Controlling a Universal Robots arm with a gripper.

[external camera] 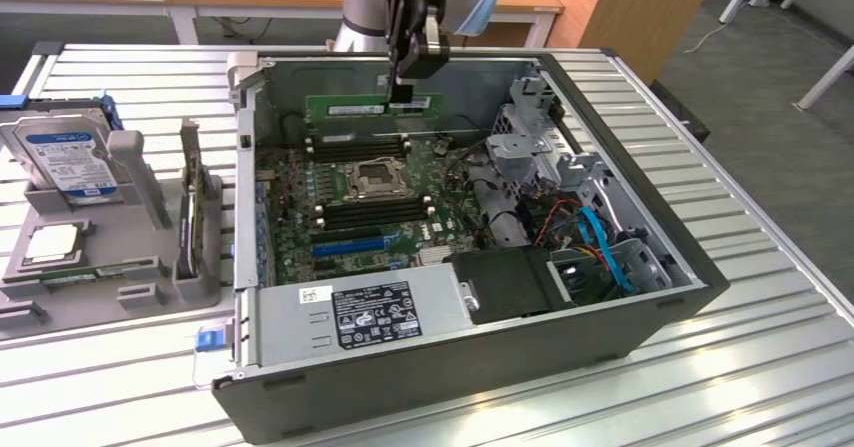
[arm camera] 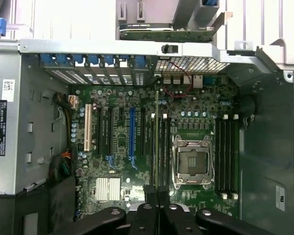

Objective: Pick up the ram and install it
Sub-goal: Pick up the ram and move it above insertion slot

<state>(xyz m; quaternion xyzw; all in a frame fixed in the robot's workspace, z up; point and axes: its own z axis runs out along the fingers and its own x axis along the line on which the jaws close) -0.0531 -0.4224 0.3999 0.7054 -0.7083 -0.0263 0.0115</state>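
Note:
My gripper (external camera: 400, 91) hangs over the open computer case (external camera: 663, 229), shut on the ram (external camera: 354, 106), a long green stick held level and on edge above the motherboard's far side. Seen from the wrist, the ram (arm camera: 157, 142) shows edge-on as a thin line running out from my fingertips (arm camera: 150, 197). It lies over the black memory slots (arm camera: 164, 147) beside the empty processor socket (arm camera: 191, 161). The stick is still well above the board (external camera: 380, 192), touching no slot.
A grey fixture (external camera: 147, 297) on the exterior view's left carries a silver hard drive (external camera: 70, 159), a square processor chip (external camera: 54, 243) and another upright board (external camera: 200, 222). The power supply (external camera: 367, 312), drive cage (external camera: 534, 127) and cables (external camera: 601, 242) crowd the case's near and right parts.

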